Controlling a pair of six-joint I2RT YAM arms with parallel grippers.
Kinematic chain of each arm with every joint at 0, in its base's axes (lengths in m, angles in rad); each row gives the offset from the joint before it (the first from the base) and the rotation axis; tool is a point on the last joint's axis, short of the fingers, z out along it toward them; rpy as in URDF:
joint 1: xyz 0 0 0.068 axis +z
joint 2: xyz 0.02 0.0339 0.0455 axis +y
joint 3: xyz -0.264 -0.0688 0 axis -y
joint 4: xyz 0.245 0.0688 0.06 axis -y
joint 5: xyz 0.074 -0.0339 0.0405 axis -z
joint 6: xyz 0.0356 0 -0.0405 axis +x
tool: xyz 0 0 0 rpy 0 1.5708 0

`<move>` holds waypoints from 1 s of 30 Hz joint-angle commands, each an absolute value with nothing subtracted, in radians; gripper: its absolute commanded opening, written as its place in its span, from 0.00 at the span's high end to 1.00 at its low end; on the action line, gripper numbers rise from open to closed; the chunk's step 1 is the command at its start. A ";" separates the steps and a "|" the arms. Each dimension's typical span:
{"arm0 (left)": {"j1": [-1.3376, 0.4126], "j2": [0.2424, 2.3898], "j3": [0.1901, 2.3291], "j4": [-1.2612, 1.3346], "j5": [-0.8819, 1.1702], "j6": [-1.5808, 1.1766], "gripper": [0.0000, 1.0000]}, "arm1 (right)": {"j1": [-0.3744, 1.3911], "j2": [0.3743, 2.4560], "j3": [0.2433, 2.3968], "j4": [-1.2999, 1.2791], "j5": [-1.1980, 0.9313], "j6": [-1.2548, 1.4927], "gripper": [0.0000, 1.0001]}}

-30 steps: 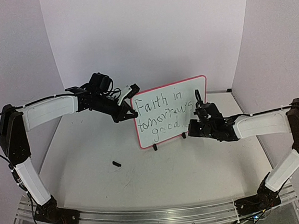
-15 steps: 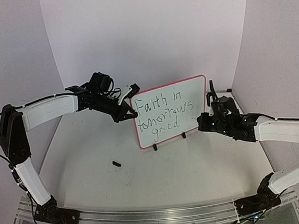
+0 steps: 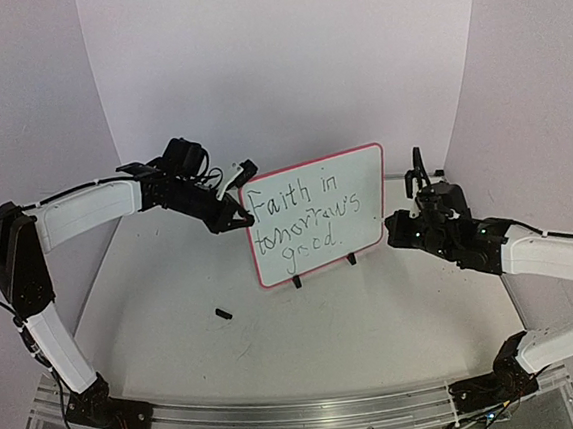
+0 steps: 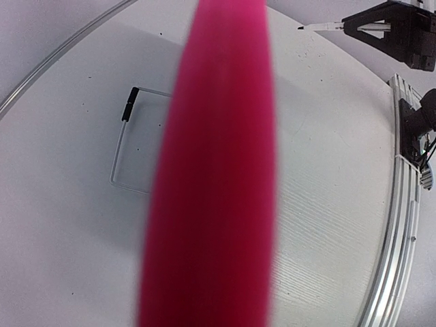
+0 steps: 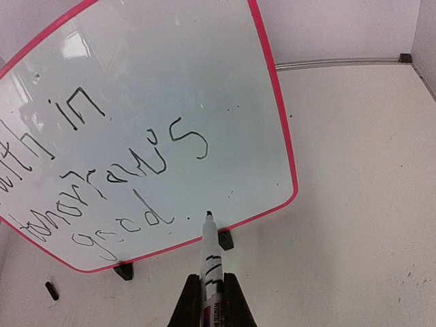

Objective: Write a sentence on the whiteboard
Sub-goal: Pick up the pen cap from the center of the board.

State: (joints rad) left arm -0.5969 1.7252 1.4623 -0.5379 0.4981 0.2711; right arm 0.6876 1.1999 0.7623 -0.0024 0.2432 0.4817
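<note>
Whiteboard point(image 3: 354, 183) near far edge of counter point(image 3: 327, 331): likely light, rigid; best gripped by frame point(image 5: 286, 143). Left gripper point(image 3: 232, 214) clamped on frame, right gripper point(image 5: 211, 291) on marker point(image 5: 208, 248).

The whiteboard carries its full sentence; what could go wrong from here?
1. The marker in the right gripper is uncapped, and its tip is near the lower edge of the whiteboard. A stray move could streak the sentence.
2. The left gripper holds the board only at its left edge. Letting go abruptly might tip it on its small feet.
</note>
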 commanded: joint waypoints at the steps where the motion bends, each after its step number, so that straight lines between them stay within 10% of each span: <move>1: -0.584 1.678 1.420 -0.616 0.469 0.255 1.00 | 0.684 1.183 0.759 0.002 0.255 0.478 1.00; 4: -0.585 1.660 1.397 -0.587 0.452 0.225 0.96 | 0.684 1.184 0.765 0.002 0.246 0.480 1.00; 16: -0.585 1.462 1.162 -0.390 0.279 0.086 0.23 | 0.684 1.168 0.779 0.002 0.229 0.473 1.00; 30: -0.585 1.213 0.820 -0.174 0.133 -0.206 0.14 | 0.684 1.123 0.771 -0.030 0.150 0.502 1.00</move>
